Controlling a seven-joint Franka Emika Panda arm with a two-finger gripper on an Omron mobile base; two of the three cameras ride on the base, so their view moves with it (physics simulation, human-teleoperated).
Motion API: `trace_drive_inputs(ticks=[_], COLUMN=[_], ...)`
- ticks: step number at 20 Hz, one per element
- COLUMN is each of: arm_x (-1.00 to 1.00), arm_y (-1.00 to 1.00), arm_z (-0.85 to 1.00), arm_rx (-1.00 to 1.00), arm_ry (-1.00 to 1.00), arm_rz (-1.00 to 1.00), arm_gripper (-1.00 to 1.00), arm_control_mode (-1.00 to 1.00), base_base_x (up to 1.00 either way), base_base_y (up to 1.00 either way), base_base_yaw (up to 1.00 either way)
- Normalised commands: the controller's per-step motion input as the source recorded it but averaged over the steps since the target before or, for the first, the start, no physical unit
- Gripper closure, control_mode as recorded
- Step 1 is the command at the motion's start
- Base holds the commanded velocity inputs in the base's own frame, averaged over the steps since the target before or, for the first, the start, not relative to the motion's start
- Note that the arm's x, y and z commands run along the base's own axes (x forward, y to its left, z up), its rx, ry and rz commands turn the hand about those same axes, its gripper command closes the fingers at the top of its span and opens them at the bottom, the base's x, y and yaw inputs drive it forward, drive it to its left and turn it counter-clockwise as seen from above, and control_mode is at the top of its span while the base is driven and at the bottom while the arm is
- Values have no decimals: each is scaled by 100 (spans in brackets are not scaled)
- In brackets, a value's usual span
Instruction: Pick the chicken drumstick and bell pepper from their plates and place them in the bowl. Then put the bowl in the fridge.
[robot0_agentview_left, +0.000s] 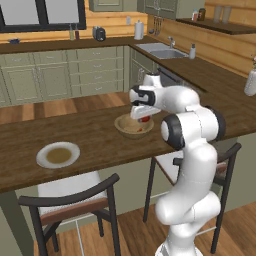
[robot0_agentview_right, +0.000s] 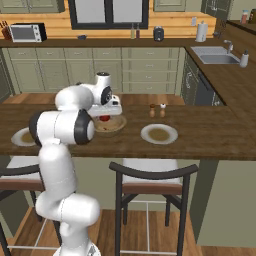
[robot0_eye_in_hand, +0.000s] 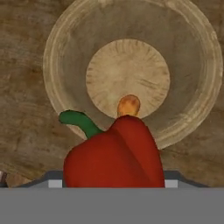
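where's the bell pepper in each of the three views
Left base view: the bell pepper is a red spot right of centre, under the gripper, over the bowl.
Right base view: left of centre, above the bowl.
Hand view: large, bottom centre.
Shared landmark: the bowl.

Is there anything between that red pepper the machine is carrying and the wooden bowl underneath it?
Probably the drumstick, otherwise just air. In the hand view the bell pepper hangs above the bowl, and a small orange-brown piece, probably the drumstick, peeks out behind the pepper.

Even, soft rendered light w/ faint shadows; hand view slightly blurry.
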Motion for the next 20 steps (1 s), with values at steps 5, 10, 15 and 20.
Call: trace_drive_inputs(ticks=[5,10,15,20], arm_x=[71,43,30,42], arm_y=[38,46,12,0], arm_z=[-53,-39,-40,-13], arm_rx=[0,-7,-7,0], arm_ry=[4,0,5,2], arm_rz=[0,-4,-3,-1], arm_gripper=[100,100,100,100], arm_control_mode=[-100,-100,-100,-100], base_base_x=[0,0,0,0], base_base_y=[0,0,0,0], base_base_yaw=[0,0,0,0])
